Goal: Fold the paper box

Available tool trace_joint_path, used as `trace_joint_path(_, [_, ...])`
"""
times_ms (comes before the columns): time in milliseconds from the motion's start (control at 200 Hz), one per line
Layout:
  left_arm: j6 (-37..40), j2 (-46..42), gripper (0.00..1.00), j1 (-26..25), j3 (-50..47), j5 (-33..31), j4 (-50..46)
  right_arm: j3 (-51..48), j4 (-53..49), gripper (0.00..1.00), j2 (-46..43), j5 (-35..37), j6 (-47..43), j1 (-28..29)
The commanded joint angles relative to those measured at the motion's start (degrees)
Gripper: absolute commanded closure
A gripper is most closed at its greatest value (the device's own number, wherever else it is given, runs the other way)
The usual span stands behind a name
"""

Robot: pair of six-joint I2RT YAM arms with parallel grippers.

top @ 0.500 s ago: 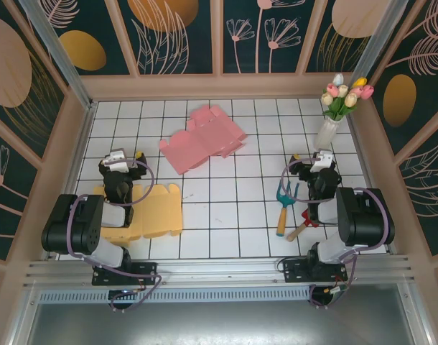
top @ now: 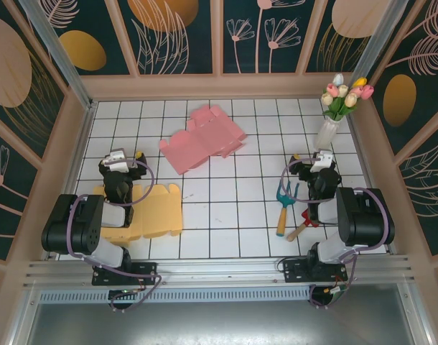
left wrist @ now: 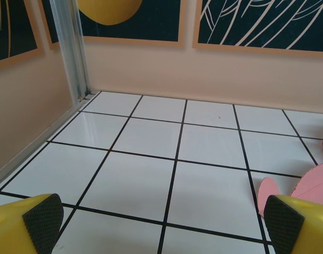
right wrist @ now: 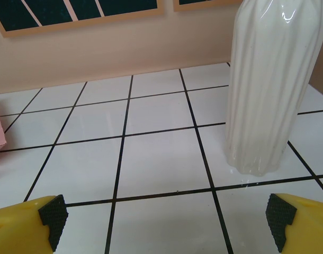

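Both claws are held wide open and empty over the table.
Beside the left claw, a yellow paper box is laid flat; hand tools are seen by the right claw. Farther back, the pink paper box is spread unfolded mid-table, its long axis slanted near-left to far-right.

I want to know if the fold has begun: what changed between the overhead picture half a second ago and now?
Nothing visibly changed. The pink paper box lies flat and untouched on the far tiles, the yellow sheet lies by the left arm, and the left end effector and right end effector stay open and empty.
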Motion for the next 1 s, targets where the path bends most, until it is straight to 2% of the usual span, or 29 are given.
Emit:
trace_joint_path(0, [0.8, -0.4, 0.01, 0.1, -0.3, 0.9, 1.3, 0.7, 0.8, 0.01, -0.1, -0.1, 0.1, -0.1])
trace_joint_path(741, [0.7, -1.1, 0.01, 0.9, 0.6, 2.9, -0.9, 0.9, 0.6, 0.01, -0.1, -0.4, 0.4, -0.5])
trace_joint_path(786, [0.5, -2.8, 0.01, 0.3, 1.7, 0.2, -3.9, 0.9, 0.7, 0.01, -0.1, -0.3, 0.4, -0.6])
trace_joint_path(906, [-3.6, -10.0, 0.01, -0.6, 7.4, -10.9, -20.7, 1.5, -0.5, 0.01, -0.6, 0.2, 0.0, 0.0])
trace_joint_path(951, [-7.4, -12.7, 0.01, -0.8, 8.4, -14.7, -25.4, 2.8, -4.4, 0.01, -2.6, 0.7, -0.9, 0.7])
trace_joint_path(996, [-14.6, -15.6, 0.01, -0.8, 10.0, -17.5, -30.9, 4.9, -10.8, 0.01, -5.7, 6.2, -1.0, 2.7])
